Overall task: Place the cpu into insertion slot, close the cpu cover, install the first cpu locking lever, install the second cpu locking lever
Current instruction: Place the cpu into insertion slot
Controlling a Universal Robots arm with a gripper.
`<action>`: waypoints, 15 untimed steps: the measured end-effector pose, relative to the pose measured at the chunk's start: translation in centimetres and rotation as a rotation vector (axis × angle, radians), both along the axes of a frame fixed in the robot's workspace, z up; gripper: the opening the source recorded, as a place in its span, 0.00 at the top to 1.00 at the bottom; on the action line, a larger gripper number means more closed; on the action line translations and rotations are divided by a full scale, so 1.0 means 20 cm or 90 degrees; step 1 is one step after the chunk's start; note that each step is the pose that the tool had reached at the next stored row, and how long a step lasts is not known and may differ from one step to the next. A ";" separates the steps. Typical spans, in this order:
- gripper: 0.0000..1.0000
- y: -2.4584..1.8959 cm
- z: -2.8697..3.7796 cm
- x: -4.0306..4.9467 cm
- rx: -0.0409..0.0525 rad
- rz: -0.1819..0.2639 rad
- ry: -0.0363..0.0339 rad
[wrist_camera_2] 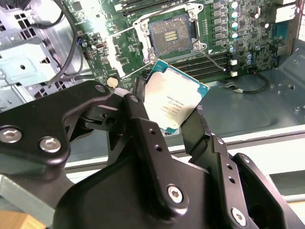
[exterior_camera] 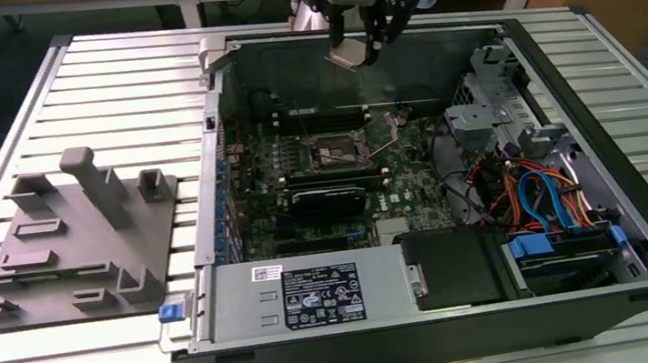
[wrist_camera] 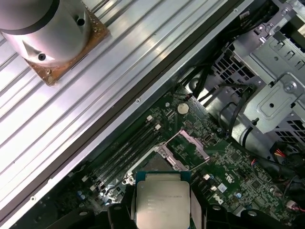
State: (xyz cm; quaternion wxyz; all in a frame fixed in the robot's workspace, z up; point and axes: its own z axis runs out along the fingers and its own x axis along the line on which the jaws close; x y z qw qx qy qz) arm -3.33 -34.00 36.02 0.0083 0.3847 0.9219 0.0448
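The cpu, a small square chip with a pale metal top, hangs above the back edge of the open computer case. My gripper is shut on it, with one black finger on each of two opposite edges. The insertion slot lies uncovered on the green motherboard, below and apart from the chip. The cpu cover stands swung up beside the slot. Two thin wire locking levers stick out, unlatched, at the slot's sides.
Memory slots sit beside the slot. A metal drive cage and coloured cables fill the case at the exterior view's right. The power supply is at the front. A grey fixture plate lies on the slatted table at the exterior view's left.
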 end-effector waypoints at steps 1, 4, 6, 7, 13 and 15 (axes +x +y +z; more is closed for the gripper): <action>0.46 0.000 -0.001 0.000 0.0000 -0.009 0.0000; 0.46 0.000 -0.002 0.000 -0.0001 -0.037 0.0000; 0.46 0.000 -0.003 0.000 -0.0002 -0.054 0.0000; 0.46 0.000 -0.003 0.000 -0.0003 -0.060 0.0001; 0.46 0.000 -0.003 0.000 -0.0003 -0.061 0.0000; 0.46 0.000 -0.003 0.000 -0.0003 -0.061 0.0000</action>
